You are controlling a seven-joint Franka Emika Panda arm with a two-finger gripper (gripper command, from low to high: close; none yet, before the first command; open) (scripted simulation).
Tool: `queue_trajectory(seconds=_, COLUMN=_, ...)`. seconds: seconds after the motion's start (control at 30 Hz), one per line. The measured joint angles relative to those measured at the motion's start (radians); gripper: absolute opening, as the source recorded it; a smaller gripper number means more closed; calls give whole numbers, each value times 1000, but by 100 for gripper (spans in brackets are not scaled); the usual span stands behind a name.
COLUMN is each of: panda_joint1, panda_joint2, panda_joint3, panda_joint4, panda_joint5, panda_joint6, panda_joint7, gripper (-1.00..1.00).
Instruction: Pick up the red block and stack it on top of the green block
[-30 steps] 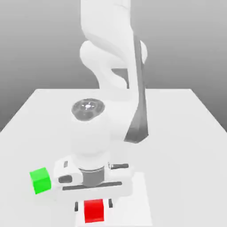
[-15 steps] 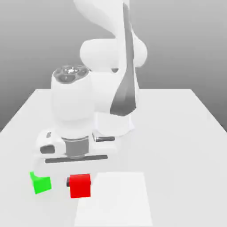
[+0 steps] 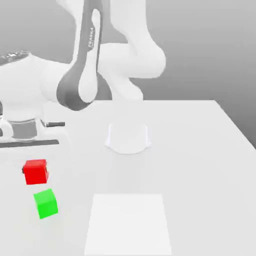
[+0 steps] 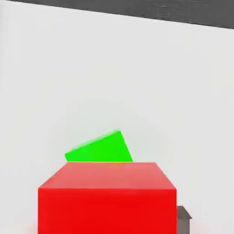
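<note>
The red block (image 3: 36,171) hangs in the air at the exterior view's left, and my gripper (image 3: 35,171) is shut on it. A dark fingertip (image 3: 23,170) shows at its side. Just below it, the green block (image 3: 46,203) rests on the white table (image 3: 200,150), with a small gap between the two cubes. In the hand view the red block (image 4: 107,196) lies close in front. The green block (image 4: 100,148) shows beyond it, turned slightly askew and partly hidden by the red one. A grey fingertip (image 4: 183,218) peeks out beside the red cube.
A lighter white square patch (image 3: 129,225) marks the table near its front edge. The arm's round base (image 3: 128,137) stands mid-table, and its links arch over the left half. The table's left edge runs well away from both cubes.
The hand has swung to the exterior view's left and risen, carrying the red block from the front patch to just above the green block. The green block has stayed put.
</note>
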Motion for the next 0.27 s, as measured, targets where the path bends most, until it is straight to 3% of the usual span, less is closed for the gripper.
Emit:
queue_trajectory(seconds=0.13, panda_joint1=-15, panda_joint2=94, panda_joint3=30, panda_joint4=2, panda_joint5=66, panda_joint6=86, panda_joint7=-48, gripper=-100)
queue_trajectory(seconds=0.17, panda_joint1=-21, panda_joint2=113, panda_joint3=38, panda_joint4=2, panda_joint5=78, panda_joint6=103, panda_joint7=-57, gripper=100)
queue_trajectory(seconds=0.27, panda_joint1=-21, panda_joint2=113, panda_joint3=38, panda_joint4=2, panda_joint5=78, panda_joint6=103, panda_joint7=-57, gripper=100)
